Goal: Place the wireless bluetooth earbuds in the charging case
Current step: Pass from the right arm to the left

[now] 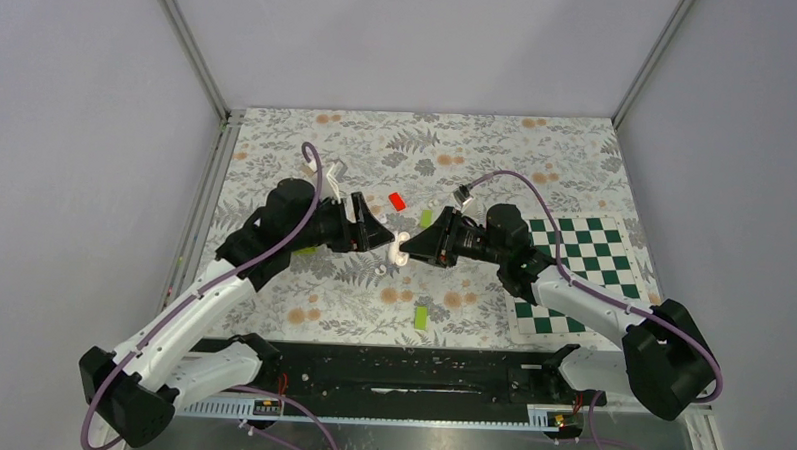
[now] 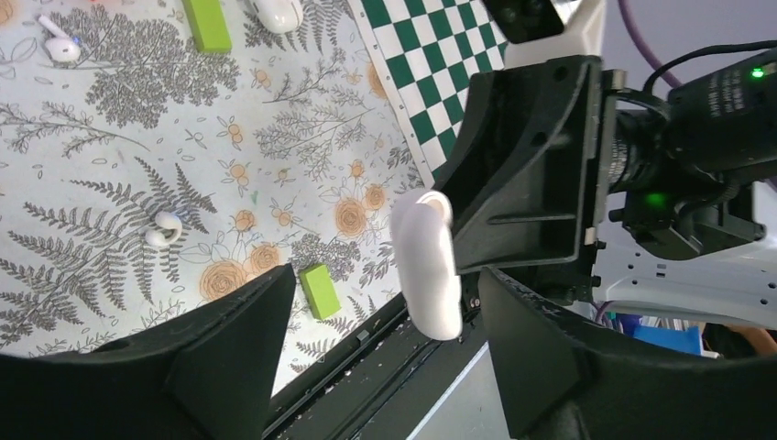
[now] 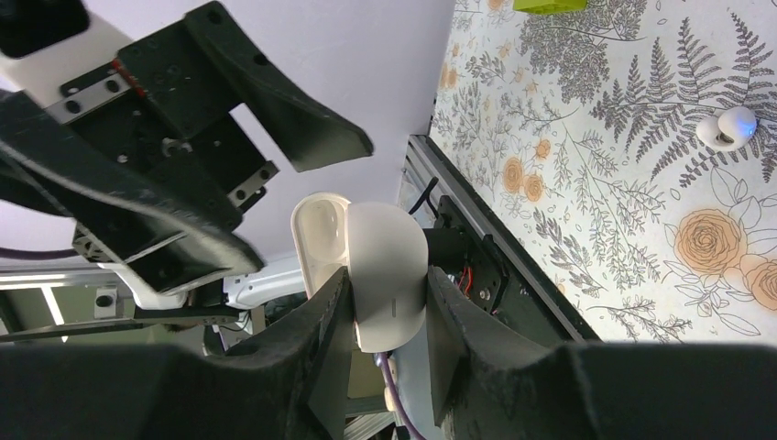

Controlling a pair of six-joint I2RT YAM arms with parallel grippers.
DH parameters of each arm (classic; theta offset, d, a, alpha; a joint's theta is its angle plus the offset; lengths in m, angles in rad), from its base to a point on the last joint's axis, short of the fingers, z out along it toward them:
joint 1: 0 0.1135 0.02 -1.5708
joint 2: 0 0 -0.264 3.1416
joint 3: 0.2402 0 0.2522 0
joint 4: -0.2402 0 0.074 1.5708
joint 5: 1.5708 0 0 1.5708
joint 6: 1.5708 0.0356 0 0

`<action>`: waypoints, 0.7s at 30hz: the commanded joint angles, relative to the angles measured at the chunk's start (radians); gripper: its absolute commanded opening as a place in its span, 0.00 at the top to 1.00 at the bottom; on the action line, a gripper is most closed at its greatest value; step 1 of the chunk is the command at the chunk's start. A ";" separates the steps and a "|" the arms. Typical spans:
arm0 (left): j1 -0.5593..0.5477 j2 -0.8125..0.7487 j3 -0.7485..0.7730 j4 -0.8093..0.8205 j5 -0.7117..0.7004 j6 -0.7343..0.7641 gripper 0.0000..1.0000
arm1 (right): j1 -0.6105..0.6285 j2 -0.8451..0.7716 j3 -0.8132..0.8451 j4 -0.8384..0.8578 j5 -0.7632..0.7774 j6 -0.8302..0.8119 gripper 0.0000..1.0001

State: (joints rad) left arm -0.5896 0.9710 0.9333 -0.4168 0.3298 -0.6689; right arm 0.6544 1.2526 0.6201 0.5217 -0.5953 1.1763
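We've got the charging case (image 3: 385, 247) pinched in the right gripper (image 3: 387, 289), left gripper (image 2: 385, 284) jaws wide around it; one clumsy nudge could slip it free.

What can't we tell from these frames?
- Charging case interior, right wrist view: its own shell and the right fingers hide the wells; filled or empty, unknown.
- Earbuds, top view: too small to pick out.
- White object, left wrist view: cut off by the top edge; cannot identify.
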 commanded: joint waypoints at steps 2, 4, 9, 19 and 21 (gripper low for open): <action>0.039 0.002 -0.045 0.117 0.126 -0.050 0.28 | 0.006 0.000 0.030 0.066 -0.020 0.014 1.00; 0.043 0.003 -0.060 0.156 0.166 -0.064 0.28 | 0.006 0.000 0.027 0.065 -0.020 0.014 1.00; 0.047 0.010 -0.095 0.238 0.263 -0.099 0.38 | 0.007 -0.001 0.019 0.072 -0.017 0.023 1.00; 0.052 0.037 -0.111 0.236 0.274 -0.097 0.50 | 0.005 -0.008 0.015 0.077 -0.015 0.028 1.00; 0.051 0.036 -0.112 0.248 0.271 -0.102 0.56 | 0.006 -0.009 0.014 0.075 -0.014 0.026 1.00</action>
State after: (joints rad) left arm -0.5430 1.0080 0.8230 -0.2413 0.5735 -0.7620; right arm 0.6544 1.2530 0.6201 0.5373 -0.5953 1.1995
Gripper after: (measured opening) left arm 0.482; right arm 0.375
